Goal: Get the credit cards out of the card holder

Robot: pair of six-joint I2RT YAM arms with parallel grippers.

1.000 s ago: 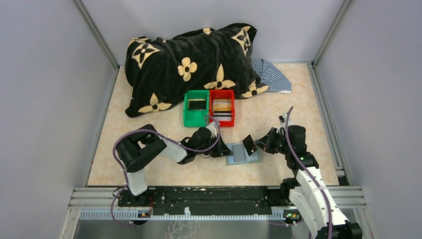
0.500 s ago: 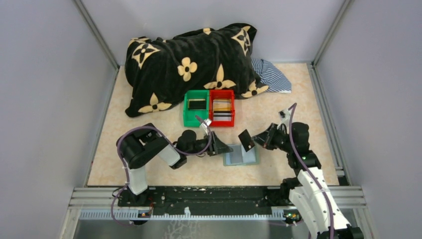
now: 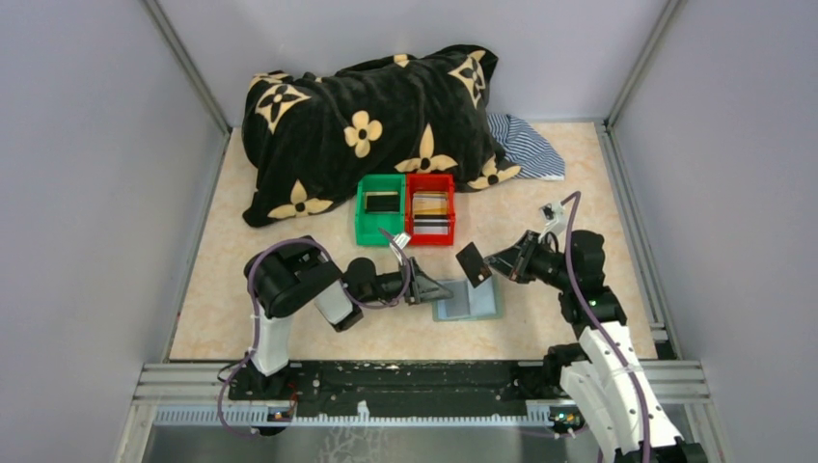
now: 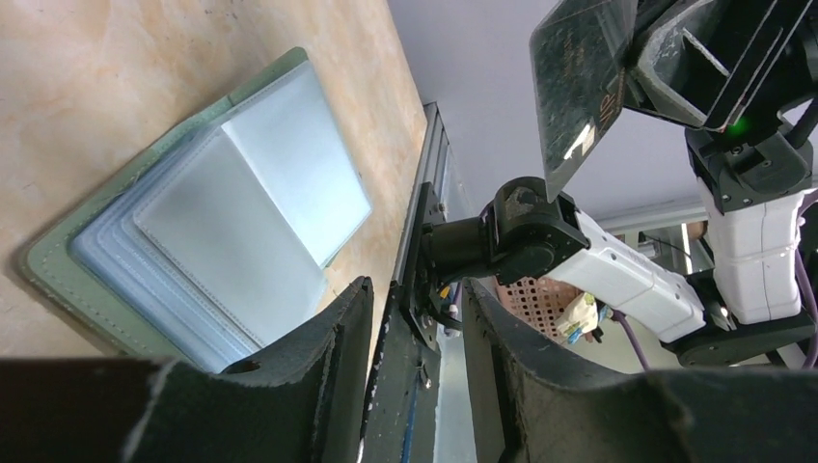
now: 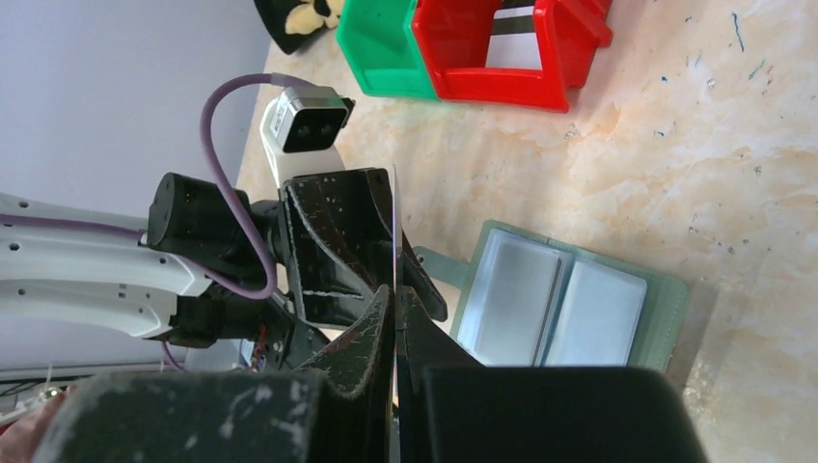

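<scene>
Where the blanket (image 3: 371,121) heaps along the far wall, well beyond both grippers, bare table (image 3: 579,193) lies open on the right gripper's (image 3: 487,264) outer side. The green bin (image 3: 379,220) and red bin (image 3: 431,231) stand touching, just beyond the left gripper (image 3: 439,289), with cards (image 3: 430,214) inside. The holder (image 3: 469,300) lies flat and open below and between the grippers, with a grey-green rim and pale blue pockets. The left gripper's fingers are parted and empty at the holder's left edge. The right gripper pinches one black card (image 3: 472,262), clear above the holder.
</scene>
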